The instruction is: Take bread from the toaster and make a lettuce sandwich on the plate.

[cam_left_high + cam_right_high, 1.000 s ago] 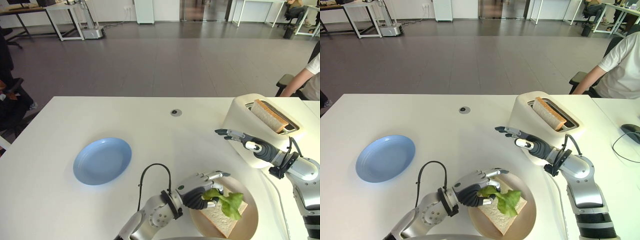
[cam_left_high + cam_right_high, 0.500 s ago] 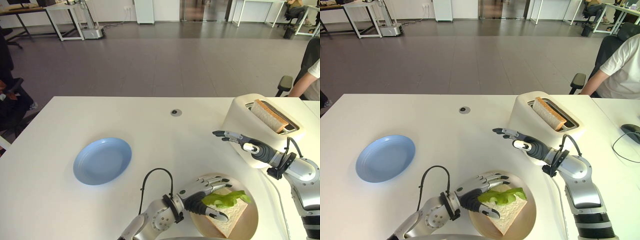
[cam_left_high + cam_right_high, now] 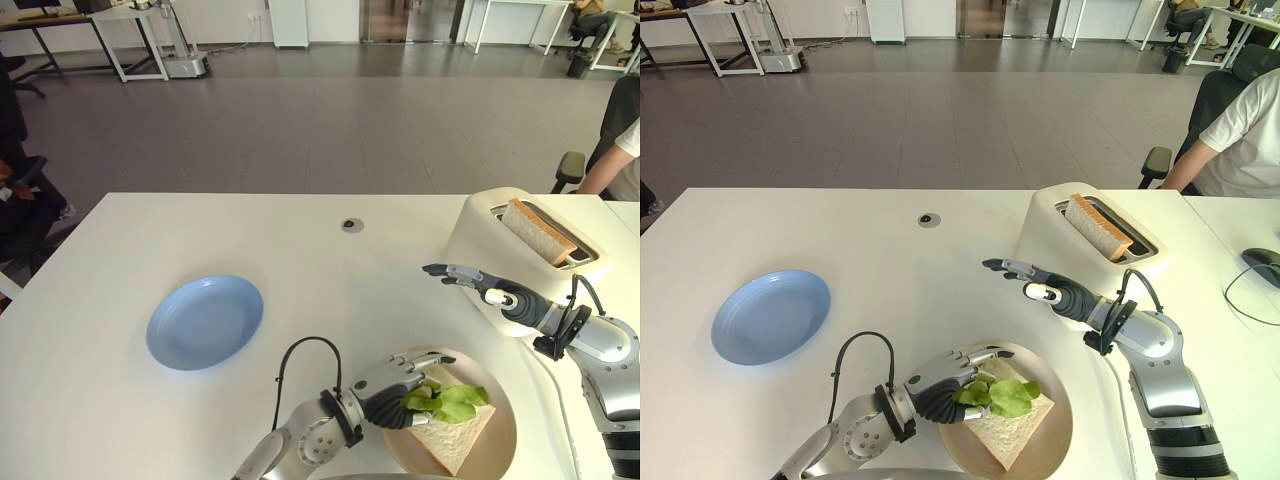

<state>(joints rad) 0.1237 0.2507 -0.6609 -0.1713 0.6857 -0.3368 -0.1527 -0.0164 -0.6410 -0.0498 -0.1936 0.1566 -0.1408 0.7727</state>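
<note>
Far left on the white table sits the blue plate, bare, well apart from the action. Moving in, there's a small round fitting set in the tabletop toward the far edge.

Now the near edge: the left hand comes in low, a black cable looping over its wrist, fingers curled in around the left end of the lettuce. It has a hold on that leaf! The lettuce is bunched up and rests on top of a bread slice, which lies flat on a tan plate at the near right of the table. So the sandwich is being built on the tan plate, not on the blue one.

Further right, the right hand hangs above the table with its fingers stretched out straight, pointing left, holding nothing. It's just in front of the white toaster. Up in the toaster's slot a second bread slice stands tilted, its top poking clear of the slot.

No print on the toaster or plates is clear enough to read.
</note>
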